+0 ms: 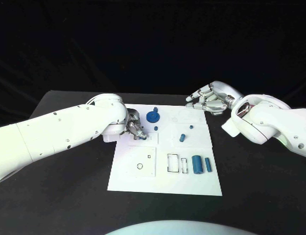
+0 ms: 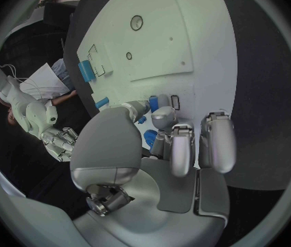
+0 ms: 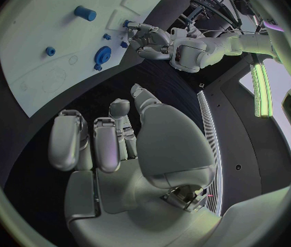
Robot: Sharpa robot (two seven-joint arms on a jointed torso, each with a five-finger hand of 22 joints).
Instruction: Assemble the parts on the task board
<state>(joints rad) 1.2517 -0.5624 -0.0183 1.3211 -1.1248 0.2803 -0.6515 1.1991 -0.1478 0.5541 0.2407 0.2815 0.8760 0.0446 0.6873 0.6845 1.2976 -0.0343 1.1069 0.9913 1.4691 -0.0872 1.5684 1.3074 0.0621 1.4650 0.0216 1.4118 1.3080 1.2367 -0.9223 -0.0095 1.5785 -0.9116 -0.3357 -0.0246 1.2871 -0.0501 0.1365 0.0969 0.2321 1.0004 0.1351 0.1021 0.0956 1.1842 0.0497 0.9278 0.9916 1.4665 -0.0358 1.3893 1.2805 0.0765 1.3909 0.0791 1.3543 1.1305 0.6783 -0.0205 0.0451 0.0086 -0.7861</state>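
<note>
Blue cylinders (image 1: 197, 164) lie lengthwise, pointing away along the task board (image 1: 165, 183).

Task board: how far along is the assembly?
Early, by the look of it. Done: a blue gear seems to be seated at the far end of the white board. In hand: the left hand works over small blue pieces at the board's left edge. Left: two blue cylinders lie loose near empty outlined slots; right hand hovers open.

White task board (image 1: 135, 181) flat mid-table; blue parts (image 1: 197, 164) on it.
</note>
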